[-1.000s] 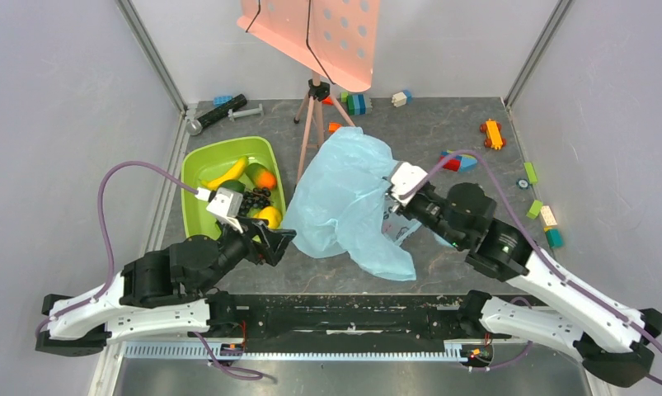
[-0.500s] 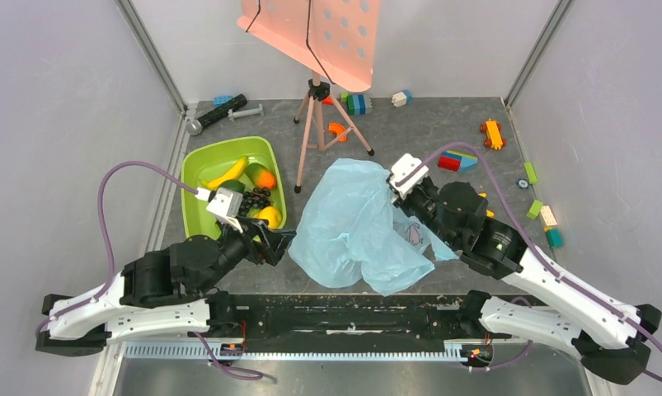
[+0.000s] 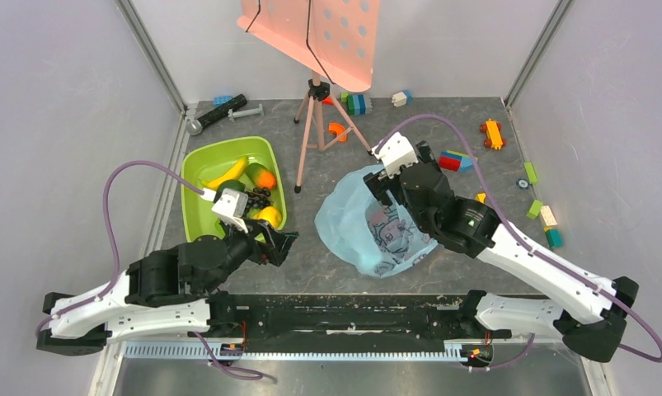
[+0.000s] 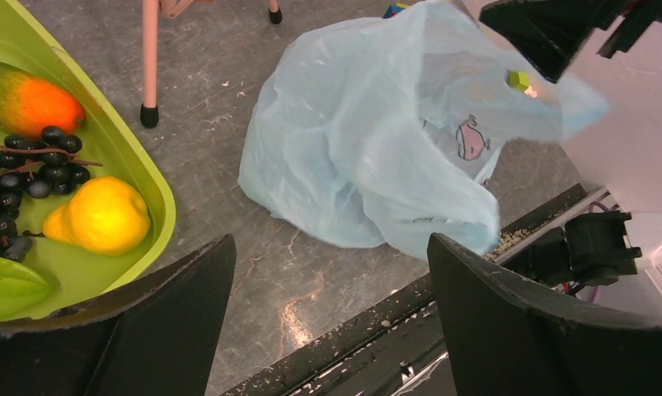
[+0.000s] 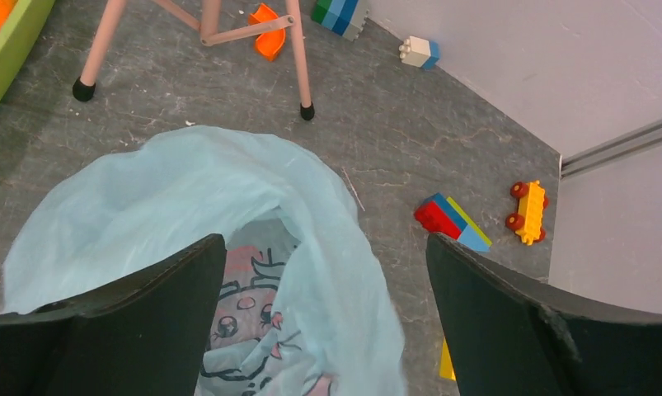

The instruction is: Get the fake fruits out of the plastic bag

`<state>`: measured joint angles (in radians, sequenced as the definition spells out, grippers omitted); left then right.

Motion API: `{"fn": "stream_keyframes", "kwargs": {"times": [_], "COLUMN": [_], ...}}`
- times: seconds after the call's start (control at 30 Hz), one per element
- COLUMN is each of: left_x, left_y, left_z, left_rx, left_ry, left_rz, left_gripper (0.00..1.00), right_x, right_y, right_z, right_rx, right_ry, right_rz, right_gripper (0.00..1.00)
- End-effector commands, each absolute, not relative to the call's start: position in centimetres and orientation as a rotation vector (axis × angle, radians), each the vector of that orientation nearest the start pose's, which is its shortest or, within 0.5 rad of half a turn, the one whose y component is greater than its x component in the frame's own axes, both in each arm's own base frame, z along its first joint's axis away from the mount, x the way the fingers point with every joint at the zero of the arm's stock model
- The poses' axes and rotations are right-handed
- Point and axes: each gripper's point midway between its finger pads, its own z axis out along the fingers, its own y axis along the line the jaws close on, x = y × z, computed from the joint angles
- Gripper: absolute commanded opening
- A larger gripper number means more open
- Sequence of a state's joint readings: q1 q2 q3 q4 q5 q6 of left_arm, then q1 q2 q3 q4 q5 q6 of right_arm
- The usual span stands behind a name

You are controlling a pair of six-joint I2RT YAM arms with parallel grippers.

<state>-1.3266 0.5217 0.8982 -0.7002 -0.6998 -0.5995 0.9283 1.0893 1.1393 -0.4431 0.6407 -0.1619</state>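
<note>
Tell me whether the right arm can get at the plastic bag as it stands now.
Probably yes. The right hand hangs open right above the plastic bag, with nothing between them; the legs of the tripod stand clear beyond it.

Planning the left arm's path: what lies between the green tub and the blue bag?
Bare grey table, plus one tripod foot nearer the tub than the bag; left wrist view.

Nothing readable is showing anywhere I look: no words, numbers, labels or brand marks. The plastic bag (image 3: pixel 352 227) is carrying printed drawings only, a cartoon girl's face (image 5: pixel 245 330) and a small pink figure (image 4: pixel 471 140), and no lettering is showing beside either one.
</note>
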Motion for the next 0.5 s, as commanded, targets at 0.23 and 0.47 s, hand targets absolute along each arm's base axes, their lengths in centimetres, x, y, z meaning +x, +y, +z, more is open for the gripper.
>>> {"fn": "stream_keyframes", "kwargs": {"times": [0.23,0.47], "left_x": [14.6,15.1], "left_y": [-17.9,-18.7], "left_z": [28.6,27.4], "left_rx": [0.167,0.197], "left_ry": [1.884,1.905], "left_rz": [-0.658,-0.595], "left_gripper": [0.95,1.0], "right_x": [23.1,22.4], "right_y": [16.8,15.5], "right_z": [35.9,33.0], "right_rx": [-0.505,-0.394], "right_ry": [1.646,1.691], "right_rz": [0.209,0.251], "right_gripper": [0.96,0.98]}}
